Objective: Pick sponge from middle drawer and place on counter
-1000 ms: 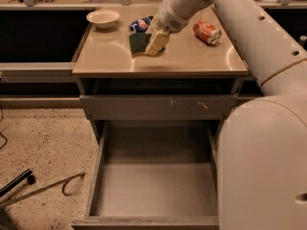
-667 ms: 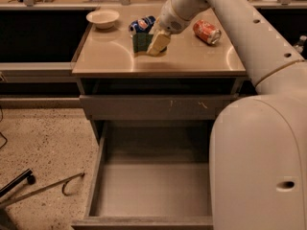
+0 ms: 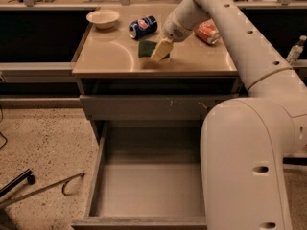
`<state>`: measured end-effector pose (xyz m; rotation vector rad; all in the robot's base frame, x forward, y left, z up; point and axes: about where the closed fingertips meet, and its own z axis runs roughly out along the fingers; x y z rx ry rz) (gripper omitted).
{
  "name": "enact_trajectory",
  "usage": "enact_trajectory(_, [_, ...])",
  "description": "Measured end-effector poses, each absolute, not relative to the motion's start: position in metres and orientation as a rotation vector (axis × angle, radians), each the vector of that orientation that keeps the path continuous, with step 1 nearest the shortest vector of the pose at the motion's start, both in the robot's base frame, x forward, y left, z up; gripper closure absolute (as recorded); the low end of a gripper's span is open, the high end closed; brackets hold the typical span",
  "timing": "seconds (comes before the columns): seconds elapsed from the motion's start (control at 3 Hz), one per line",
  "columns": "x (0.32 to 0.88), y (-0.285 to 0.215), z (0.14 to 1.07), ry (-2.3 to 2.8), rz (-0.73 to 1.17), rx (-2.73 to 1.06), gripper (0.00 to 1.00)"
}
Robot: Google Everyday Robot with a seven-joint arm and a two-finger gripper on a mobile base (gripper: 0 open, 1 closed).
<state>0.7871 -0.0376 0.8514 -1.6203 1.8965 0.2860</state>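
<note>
The sponge (image 3: pixel 145 48) shows its dark green face and sits low over the middle of the beige counter (image 3: pixel 108 56), at or just above the surface. My gripper (image 3: pixel 159 55) reaches down from the upper right, and its pale fingers (image 3: pixel 162 48) are closed on the sponge's right side. The middle drawer (image 3: pixel 97 176) is pulled wide open below the counter, and its flat grey bottom is bare. My arm and body hide the drawer's right part.
A white bowl (image 3: pixel 102 18), a blue can (image 3: pixel 143 27) on its side and a red can (image 3: pixel 207 31) lie at the back of the counter. Dark side shelves flank it, with a bottle (image 3: pixel 297 49) at right. A cable and bar (image 3: pixel 45 188) lie on the speckled floor at left.
The gripper has moved a little right and down toward the counter, with the sponge in it. Everything else stays where it was.
</note>
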Motion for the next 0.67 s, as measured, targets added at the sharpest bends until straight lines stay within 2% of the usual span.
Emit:
enact_trajectory(0.33, [0.7938,-0.0466,0.8387,1.96,0.285,-1.583,1.0])
enact_trajectory(0.67, [0.7939,-0.0466,0.8386,1.96,0.286,-1.582,0.82])
